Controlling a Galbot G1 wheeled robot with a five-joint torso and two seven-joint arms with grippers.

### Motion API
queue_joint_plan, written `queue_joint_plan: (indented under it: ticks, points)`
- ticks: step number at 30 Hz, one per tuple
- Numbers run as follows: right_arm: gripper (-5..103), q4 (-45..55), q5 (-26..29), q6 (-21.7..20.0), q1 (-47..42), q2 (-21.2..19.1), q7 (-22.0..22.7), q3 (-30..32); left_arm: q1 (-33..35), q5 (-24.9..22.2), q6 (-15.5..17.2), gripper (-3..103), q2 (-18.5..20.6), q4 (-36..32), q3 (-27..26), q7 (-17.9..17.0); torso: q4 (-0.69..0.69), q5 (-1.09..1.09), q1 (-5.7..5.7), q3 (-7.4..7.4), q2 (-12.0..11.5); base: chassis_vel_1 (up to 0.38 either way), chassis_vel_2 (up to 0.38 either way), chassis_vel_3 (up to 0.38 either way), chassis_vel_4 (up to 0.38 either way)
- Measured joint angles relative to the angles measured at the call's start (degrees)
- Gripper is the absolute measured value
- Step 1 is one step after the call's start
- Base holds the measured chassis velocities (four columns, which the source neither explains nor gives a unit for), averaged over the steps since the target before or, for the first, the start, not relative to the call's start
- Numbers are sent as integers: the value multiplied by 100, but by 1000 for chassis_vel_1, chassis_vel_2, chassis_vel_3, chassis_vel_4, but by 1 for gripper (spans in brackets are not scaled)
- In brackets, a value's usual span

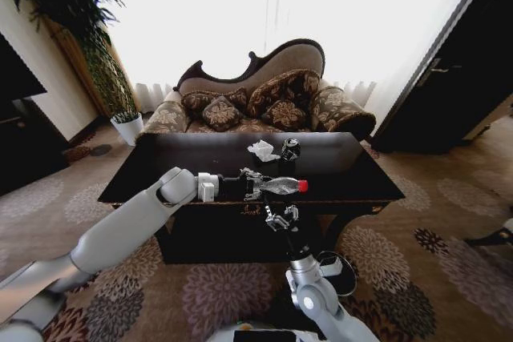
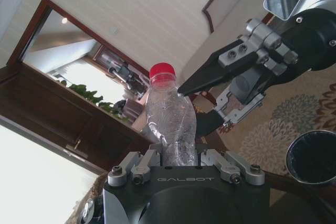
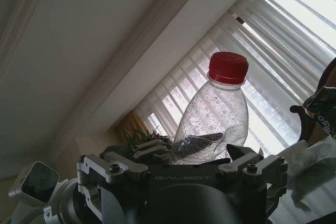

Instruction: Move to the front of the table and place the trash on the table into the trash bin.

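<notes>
Nearest you, the right arm rises from below the head view, and its right gripper (image 1: 280, 215) sits just under the table's front edge with its jaws spread apart, 1 dark fingertip (image 2: 184, 88) close to the bottle. Just beyond it, the left arm reaches in from the left, and the left gripper (image 1: 255, 185) has its jaws closed on the bottle (image 1: 283, 186), which lies sideways over the front edge of the table (image 1: 128, 186), red cap pointing right. In the left wrist view the bin (image 2: 314, 157) stands on the carpet below. Farther back on the tabletop, the tissue (image 1: 262, 150) and the can (image 1: 289, 150) sit side by side near the middle. Behind the table stands the sofa (image 1: 264, 102).
</notes>
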Motion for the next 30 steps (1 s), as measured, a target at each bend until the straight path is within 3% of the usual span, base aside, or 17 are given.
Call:
queue_joint_plan:
  ticks: [10, 11, 12, 19, 21, 22, 25, 26, 30]
  points:
    - [100, -82, -1, -12, 93, -38, 94, 40, 168, 130, -101, 28, 61, -212, 65, 61, -1, 1, 0, 0, 0, 0, 0, 0, 0]
    - [100, -83, 0, -8, 119, -40, 108, 59, 215, 132, -99, 28, 75, -246, 62, 108, 1, -7, 0, 0, 0, 0, 0, 0, 0]
    - [100, -83, -3, -8, 122, -37, 116, 55, 255, 135, -100, 28, 110, -278, 36, 114, -1, 2, -1, 0, 0, 0, 0, 0, 0]
    - [101, -83, 35, 0, 138, -83, 121, 96, 486, 220, -83, 28, 287, -414, -133, 140, 0, 0, -1, 0, 0, 0, 0, 0, 0]
    - [97, -82, 54, 7, 138, -99, 114, 108, 529, 224, -83, 28, 317, -439, -171, 140, 0, 0, -1, 0, 0, 0, 0, 0, 0]
    - [87, -81, 79, 16, 131, -112, 106, 121, 565, 226, -83, 28, 342, -461, -209, 149, 0, -1, -1, 0, 0, 0, 0, 0, 0]
    - [82, -62, 105, 26, 108, -107, 90, 133, 592, 226, -101, 28, 360, -476, -272, 158, -1, 0, -1, 0, 0, 0, 0, 0, 0]
    - [71, -52, 109, 30, 97, -103, 79, 138, 592, 226, -106, 28, 362, -485, -292, 163, 0, 0, -1, 0, 0, 0, 0, 0, 0]
    - [60, -44, 117, 40, 71, -102, 34, 156, 573, 217, -114, 28, 371, -500, -318, 175, -1, 0, -1, 0, 0, 0, 0, 0, 0]
